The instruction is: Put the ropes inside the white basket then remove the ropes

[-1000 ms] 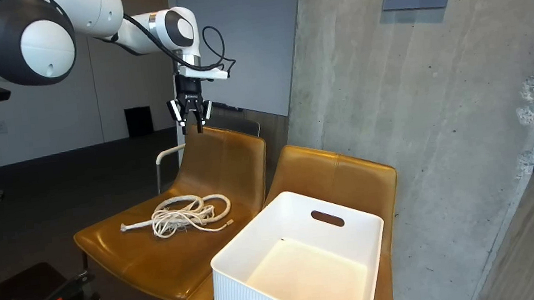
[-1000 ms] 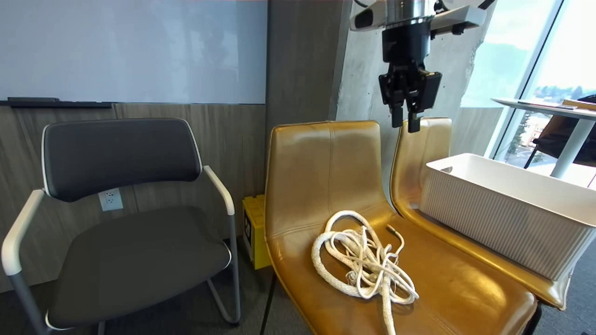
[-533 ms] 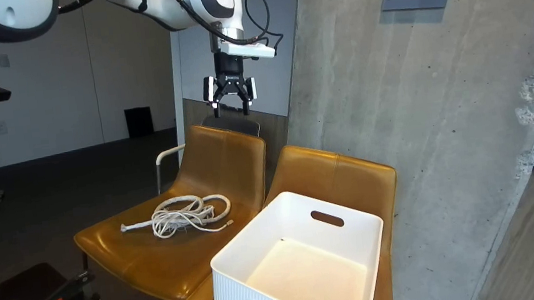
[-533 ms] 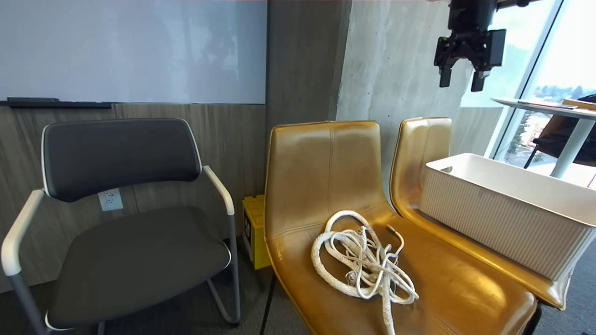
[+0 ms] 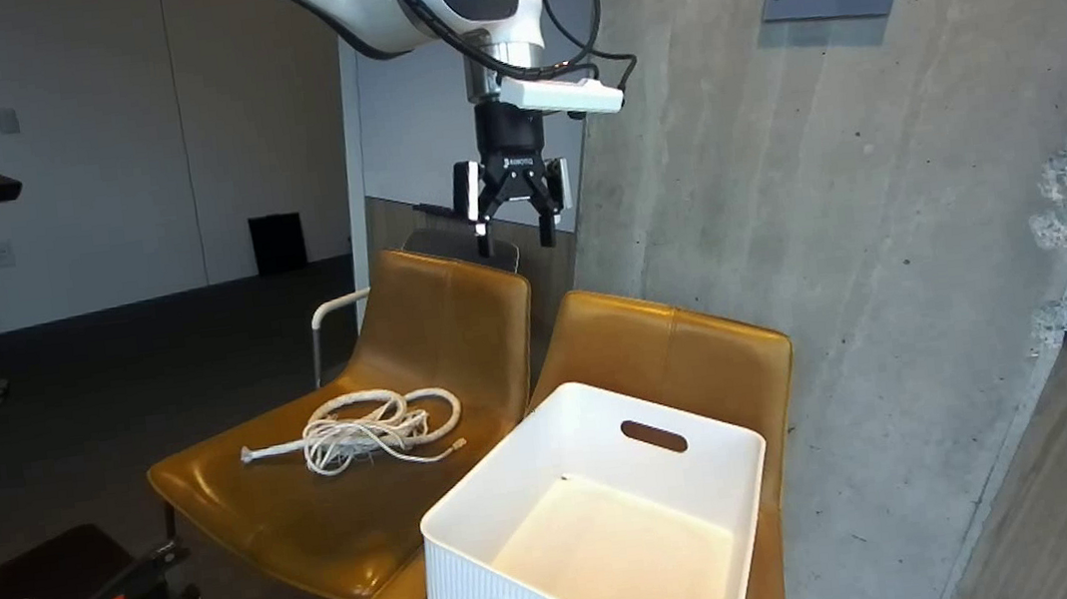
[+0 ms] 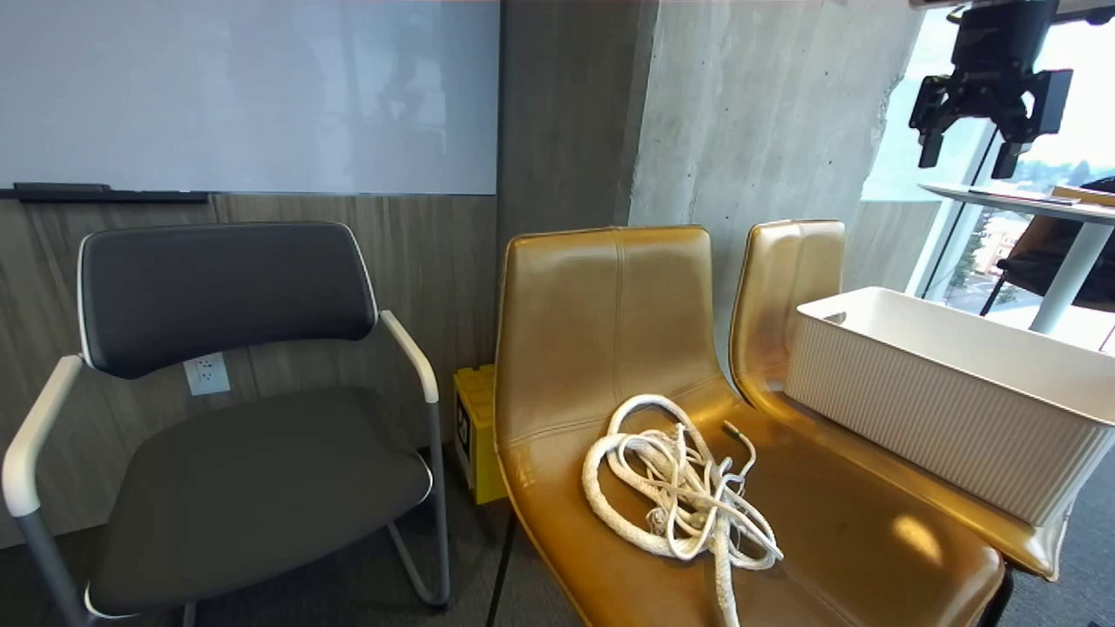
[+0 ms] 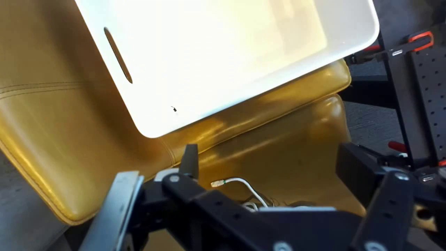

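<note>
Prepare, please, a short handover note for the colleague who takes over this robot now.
Gripper: open, holding nothing, in the air.
Ropes: loose tangle on the seat of a brown chair.
White basket: upright on the neighbouring brown chair, no rope visible inside.
Done: cannot tell; these pictures do not show whether the ropes were already in the basket.
Left: if not, likely grasp them, put them in, then take them out; otherwise perhaps nothing.

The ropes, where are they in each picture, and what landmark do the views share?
In an exterior view: ropes, left of centre, lower half.
In an exterior view: ropes, right of centre, lower half.
In the wrist view: ropes, below centre, partly hidden by the end effector.
Shared landmark: the white basket.
</note>
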You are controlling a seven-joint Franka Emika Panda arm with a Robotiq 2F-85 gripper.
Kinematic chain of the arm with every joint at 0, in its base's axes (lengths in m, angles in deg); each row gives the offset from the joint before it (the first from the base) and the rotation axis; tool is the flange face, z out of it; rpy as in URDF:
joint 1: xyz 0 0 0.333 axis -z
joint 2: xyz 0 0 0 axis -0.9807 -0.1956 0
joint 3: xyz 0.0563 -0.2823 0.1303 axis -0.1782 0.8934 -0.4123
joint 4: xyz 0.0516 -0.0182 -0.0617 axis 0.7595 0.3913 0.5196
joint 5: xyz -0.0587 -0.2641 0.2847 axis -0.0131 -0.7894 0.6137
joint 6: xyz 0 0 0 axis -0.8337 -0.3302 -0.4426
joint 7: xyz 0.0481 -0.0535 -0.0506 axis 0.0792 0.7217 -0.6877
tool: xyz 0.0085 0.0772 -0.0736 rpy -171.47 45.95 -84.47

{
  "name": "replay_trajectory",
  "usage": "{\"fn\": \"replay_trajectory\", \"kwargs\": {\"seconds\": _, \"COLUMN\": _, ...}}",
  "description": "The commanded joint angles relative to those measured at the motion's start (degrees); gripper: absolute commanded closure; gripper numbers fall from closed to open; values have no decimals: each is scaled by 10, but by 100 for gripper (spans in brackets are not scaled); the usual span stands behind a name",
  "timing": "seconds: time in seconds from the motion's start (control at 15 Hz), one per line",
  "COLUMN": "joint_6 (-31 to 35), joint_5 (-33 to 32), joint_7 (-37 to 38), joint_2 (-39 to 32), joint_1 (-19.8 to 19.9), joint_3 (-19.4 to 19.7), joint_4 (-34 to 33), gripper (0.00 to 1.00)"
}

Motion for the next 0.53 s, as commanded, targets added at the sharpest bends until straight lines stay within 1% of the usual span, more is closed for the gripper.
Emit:
{"fn": "replay_trajectory", "kwargs": {"seconds": 0.0, "joint_6": 66, "joint_5": 26, "joint_7": -19, "joint_2": 91, "joint_1": 3, "joint_3": 34, "joint_4": 129, "gripper": 0}}
{"fn": "replay_trajectory", "kwargs": {"seconds": 0.07, "joint_6": 30, "joint_5": 14, "joint_7": -11, "joint_2": 35, "joint_1": -14, "joint_3": 39, "joint_4": 54, "gripper": 0}}
{"fn": "replay_trajectory", "kwargs": {"seconds": 0.2, "joint_6": 45, "joint_5": 15, "joint_7": -11, "joint_2": 63, "joint_1": -13, "joint_3": 50, "joint_4": 94, "gripper": 0}}
{"fn": "replay_trajectory", "kwargs": {"seconds": 0.47, "joint_6": 46, "joint_5": 15, "joint_7": -11, "joint_2": 77, "joint_1": -14, "joint_3": 51, "joint_4": 110, "gripper": 0}}
